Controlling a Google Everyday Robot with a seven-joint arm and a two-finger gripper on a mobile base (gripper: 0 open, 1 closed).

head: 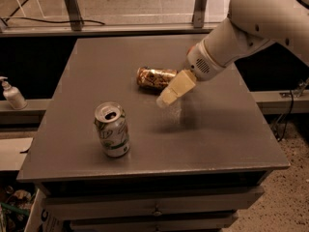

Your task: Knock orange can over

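Orange can (155, 78) down on its side, a little behind the middle of the table (217, 139). Shiny and brown-orange, with pale marks, one round end pointing to the table's left side. Just one of these.

Two cans on the table in all. Second one green and white (112, 129), standing up straight near the table's front left corner, silver top with the hole open. Well apart from the orange can.

One gripper (165, 99), pale yellow, hanging over the middle of the table, just off the top, with a dim shadow under it. Tilted down toward the table's front left. Right beside the orange can's right end; touching or not, hard to tell. Open or closed: cannot tell.

One big white arm (251, 28) reaching in over the table's back right corner.

One small pump bottle (12, 94) off the table, on a ledge by the table's left side.

Two small knobs (155, 210) on two drawers under the table's front edge.
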